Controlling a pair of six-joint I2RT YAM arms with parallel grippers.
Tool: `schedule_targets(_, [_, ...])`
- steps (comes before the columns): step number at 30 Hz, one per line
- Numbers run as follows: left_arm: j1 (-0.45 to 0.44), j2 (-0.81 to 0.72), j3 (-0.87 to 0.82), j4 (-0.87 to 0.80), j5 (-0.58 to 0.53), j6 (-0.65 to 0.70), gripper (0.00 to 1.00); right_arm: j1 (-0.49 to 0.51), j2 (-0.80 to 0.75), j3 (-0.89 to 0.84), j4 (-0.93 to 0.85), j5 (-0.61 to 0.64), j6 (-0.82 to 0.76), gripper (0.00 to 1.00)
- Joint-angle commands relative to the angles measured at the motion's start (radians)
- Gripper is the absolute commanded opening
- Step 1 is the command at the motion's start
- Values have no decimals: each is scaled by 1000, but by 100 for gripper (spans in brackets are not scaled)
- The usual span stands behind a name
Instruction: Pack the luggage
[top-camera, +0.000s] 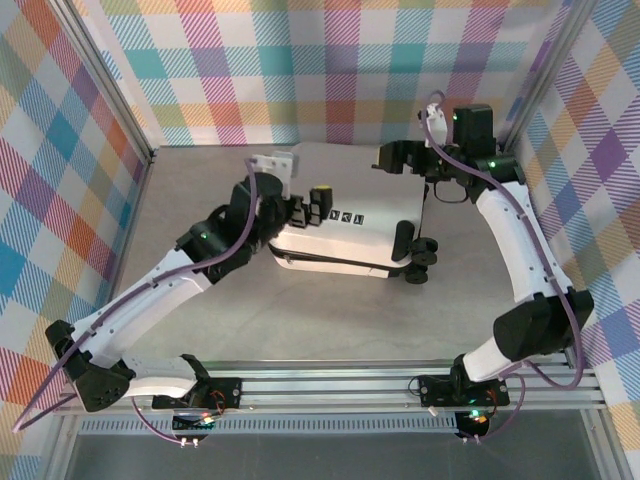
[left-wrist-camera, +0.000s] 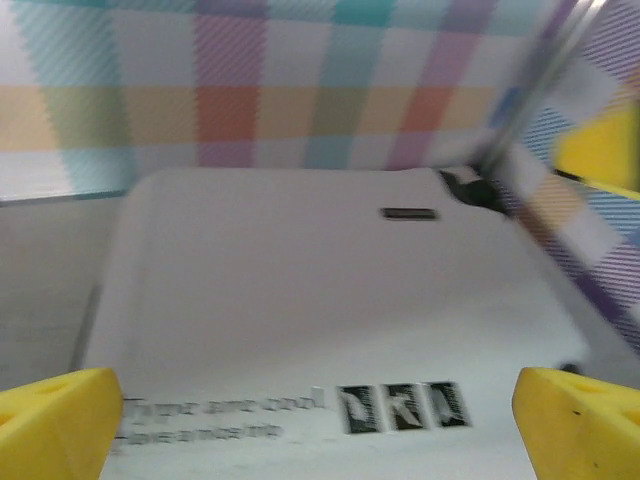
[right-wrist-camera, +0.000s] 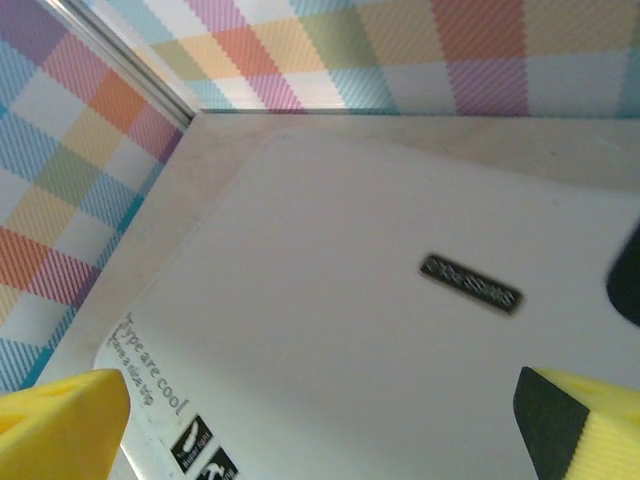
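We see luggage (top-camera: 345, 225) shut, flat on table (top-camera: 250, 320) | L gripper (left-wrist-camera: 320, 430) over its left end, wide open, holds nothing | R gripper (right-wrist-camera: 320, 425) over its far right corner, wide open, holds nothing

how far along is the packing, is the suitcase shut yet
Done, it seems: the luggage lies flat on the table with its white shell closed. In hand: nothing. The left gripper and right gripper are both open over the lid, gripping nothing. Left: perhaps zipping. The pictures do not show whether the seam is zipped.
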Motion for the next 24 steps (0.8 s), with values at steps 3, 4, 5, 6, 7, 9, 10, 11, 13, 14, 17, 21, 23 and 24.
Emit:
schedule_targets(3, [165, 133, 140, -156, 112, 74, 100, -63, -23, -113, 33, 47, 63, 99])
schedule_targets(4, [191, 164, 171, -173, 126, 78, 100, -67, -29, -137, 42, 46, 63, 99])
schedule_targets(5, [217, 200, 207, -195, 147, 83, 100, -74, -36, -163, 57, 47, 64, 99])
schedule_targets(6, [242, 235, 241, -214, 176, 94, 100, -82, -42, -193, 71, 49, 67, 99])
schedule_targets(7, [263, 268, 272, -232, 196, 98, 100, -88, -44, -212, 77, 49, 71, 99])
schedule_targets(9, [306, 343, 345, -276, 237, 107, 100, -110, -46, -251, 96, 39, 83, 99])
schedule_targets(10, [325, 376, 374, -292, 262, 109, 100, -118, -45, -266, 105, 37, 90, 99])
schedule_targets(11, [348, 415, 408, -313, 287, 106, 100, -128, -43, -284, 116, 24, 99, 99])
schedule_targets(13, [382, 482, 467, -349, 336, 109, 100, -146, -35, -314, 153, -27, 118, 99])
schedule_targets(14, [397, 519, 493, -363, 363, 109, 100, -150, -24, -323, 171, -57, 124, 99])
schedule_targets(17, [418, 623, 571, -413, 484, 123, 100, -151, 24, -313, 191, -139, 138, 99])
schedule_targets(21, [408, 722, 618, -462, 547, 126, 100, -152, 70, -300, 219, -187, 160, 99])
schedule_targets(23, [394, 727, 598, -457, 546, 128, 100, -151, 85, -290, 215, -201, 159, 99])
schedule_targets(24, [386, 718, 578, -444, 551, 129, 100, -151, 92, -286, 212, -206, 158, 99])
